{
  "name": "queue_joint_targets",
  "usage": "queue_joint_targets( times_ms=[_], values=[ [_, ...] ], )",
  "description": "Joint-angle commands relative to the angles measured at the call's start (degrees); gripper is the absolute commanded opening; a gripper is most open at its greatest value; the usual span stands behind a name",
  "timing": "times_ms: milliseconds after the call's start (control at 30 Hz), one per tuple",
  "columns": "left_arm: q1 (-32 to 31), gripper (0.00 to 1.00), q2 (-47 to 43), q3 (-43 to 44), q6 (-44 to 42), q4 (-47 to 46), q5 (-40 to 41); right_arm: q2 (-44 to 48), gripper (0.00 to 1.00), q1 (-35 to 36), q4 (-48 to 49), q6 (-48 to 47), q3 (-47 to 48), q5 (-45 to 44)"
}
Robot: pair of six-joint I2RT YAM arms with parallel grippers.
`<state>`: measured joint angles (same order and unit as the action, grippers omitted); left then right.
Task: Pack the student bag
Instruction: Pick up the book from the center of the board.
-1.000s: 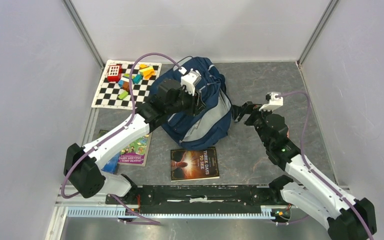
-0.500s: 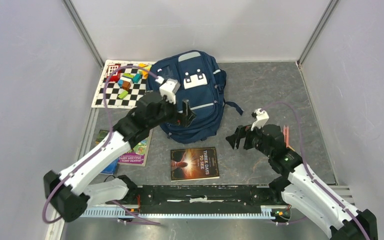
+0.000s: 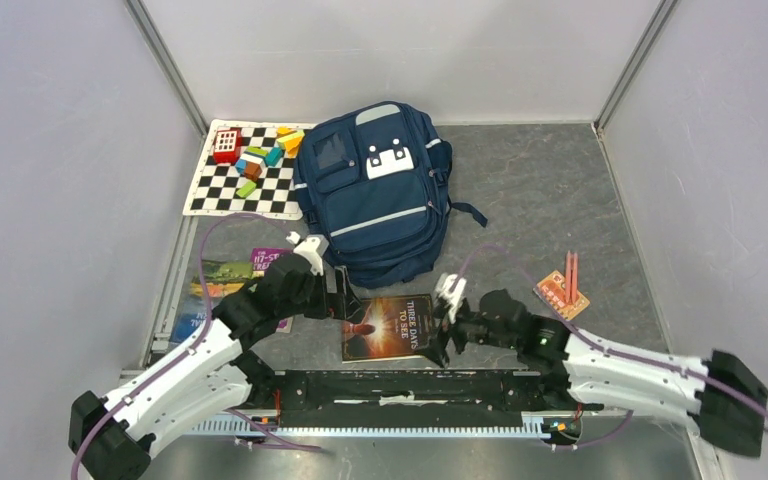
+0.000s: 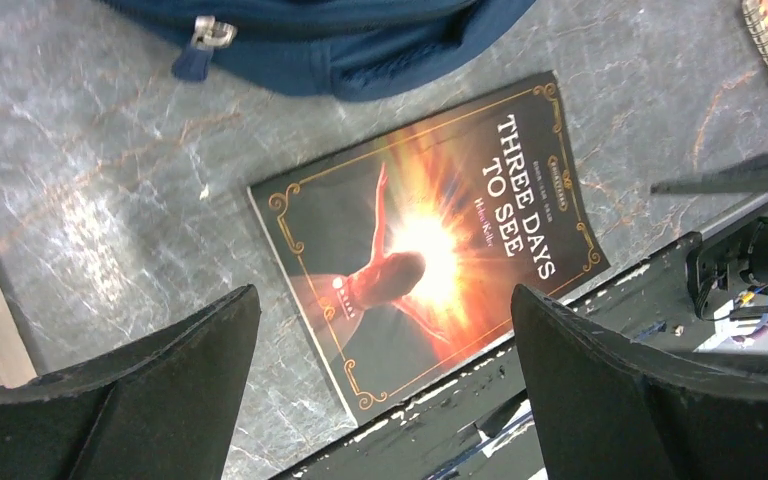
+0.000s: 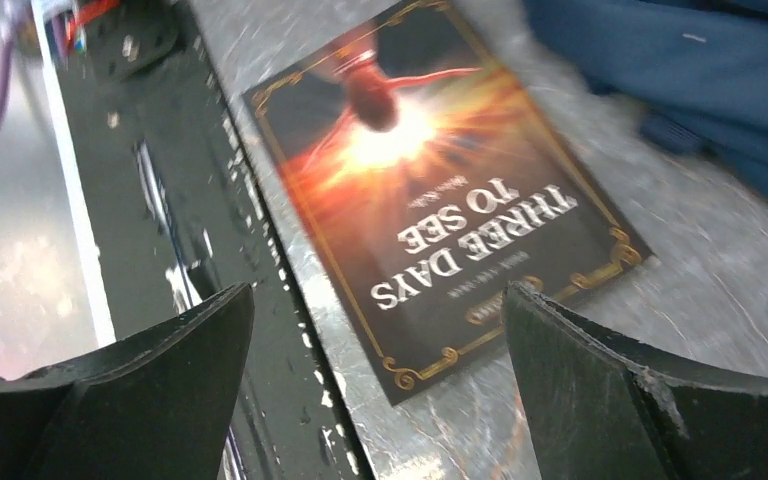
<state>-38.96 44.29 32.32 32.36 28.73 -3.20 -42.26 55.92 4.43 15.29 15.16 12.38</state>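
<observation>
The student bag (image 3: 375, 195), navy with grey stripes and a white buckle patch, lies flat, front up, at the back middle of the table. Its lower edge and a zip pull show in the left wrist view (image 4: 360, 40), and a blue corner of the student bag (image 5: 700, 80) in the right wrist view. A dark book titled "Three Days to See" (image 3: 390, 327) lies just in front of it. My left gripper (image 3: 345, 293) hovers open by the book's left edge, the book (image 4: 430, 240) below its fingers. My right gripper (image 3: 442, 328) hovers open at the book's right edge, over the book (image 5: 440, 190). Neither holds anything.
A checkered mat with several coloured blocks (image 3: 245, 170) lies at the back left. Colourful books (image 3: 245, 280) lie at the left, under my left arm. A small spiral notebook with red pens (image 3: 565, 290) sits at the right. The black base rail (image 3: 410, 385) runs along the near edge.
My left gripper opened and let go of the bag, which now lies flat. Both arms drew back from the bag toward the near edge, ending over the dark book.
</observation>
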Motion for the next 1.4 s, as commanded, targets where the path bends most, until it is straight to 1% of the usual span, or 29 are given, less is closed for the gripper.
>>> queue_joint_targets(
  times_ms=[0, 67, 167, 267, 367, 600, 700, 767, 833, 900, 967, 1000, 1033, 1067, 1100, 1167, 1233, 1367],
  values=[
    [0.60, 1.00, -2.33, -3.68, 8.82, -5.25, -1.52, -9.60, 0.98, 13.28, 6.80, -14.58, 5.63, -11.82],
    [0.64, 1.00, -2.11, -4.50, 10.09, -6.71, -1.80, -15.74, 0.98, 17.16, 6.99, -19.25, 8.03, -15.14],
    [0.73, 1.00, -2.89, -5.07, 11.10, -8.12, -1.31, -22.70, 0.98, 19.16, 7.09, -22.64, 11.25, -16.86],
    [0.86, 1.00, -3.43, -4.75, 10.65, -7.48, -1.00, -27.20, 0.98, 19.66, 6.25, -25.19, 12.90, -18.44],
    [0.97, 1.00, -3.45, -4.73, 9.99, -6.53, -1.01, -30.33, 0.98, 19.73, 4.40, -26.71, 13.87, -20.19],
    [1.25, 1.00, -4.17, -4.82, 10.09, -6.14, -0.75, -35.97, 0.95, 19.75, 1.02, -29.25, 16.15, -18.18],
    [1.32, 1.00, -4.30, -4.36, 10.18, -6.06, -0.58, -39.10, 0.91, 19.72, -0.48, -29.44, 17.40, -18.55],
    [1.33, 1.00, -4.31, -4.13, 10.11, -5.98, -0.49, -41.63, 0.86, 19.65, -0.86, -28.90, 18.12, -19.97],
    [1.42, 1.00, -4.51, -3.93, 10.11, -5.88, -0.50, -43.75, 0.76, 19.67, -1.47, -28.50, 19.12, -21.22],
    [1.43, 1.00, -4.75, -3.88, 10.09, -5.71, -0.56, -44.94, 0.64, 19.62, -1.24, -28.22, 19.23, -21.56],
    [1.51, 1.00, -5.08, -3.60, 10.03, -5.22, -0.57, -45.24, 0.50, 19.66, -0.47, -27.97, 18.72, -21.67],
    [1.52, 1.00, -5.46, -3.45, 9.85, -4.81, -0.49, -45.17, 0.40, 19.66, 0.08, -27.79, 18.37, -21.55],
    [1.52, 1.00, -5.68, -3.32, 9.69, -4.37, -0.41, -44.96, 0.34, 19.65, 0.54, -27.62, 17.91, -21.41],
    [1.52, 1.00, -6.01, -3.12, 9.52, -3.92, -0.19, -44.62, 0.25, 19.66, 1.11, -27.39, 17.45, -21.21],
    [1.58, 1.00, -6.34, -2.98, 9.40, -3.58, -0.14, -44.24, 0.15, 19.66, 1.79, -27.05, 17.01, -21.24],
    [1.61, 1.00, -6.83, -2.88, 9.45, -3.08, -0.04, -42.97, 0.00, 19.71, 3.33, -26.10, 15.96, -21.63],
    [1.61, 1.00, -7.43, -2.87, 9.85, -2.81, -0.05, -40.80, 0.00, 19.75, 5.73, -24.73, 14.36, -23.10],
    [1.56, 1.00, -8.49, -3.96, 11.33, -3.43, 0.01, -34.93, 0.00, 19.99, 14.24, -21.94, 9.98, -26.72]
  ],
)
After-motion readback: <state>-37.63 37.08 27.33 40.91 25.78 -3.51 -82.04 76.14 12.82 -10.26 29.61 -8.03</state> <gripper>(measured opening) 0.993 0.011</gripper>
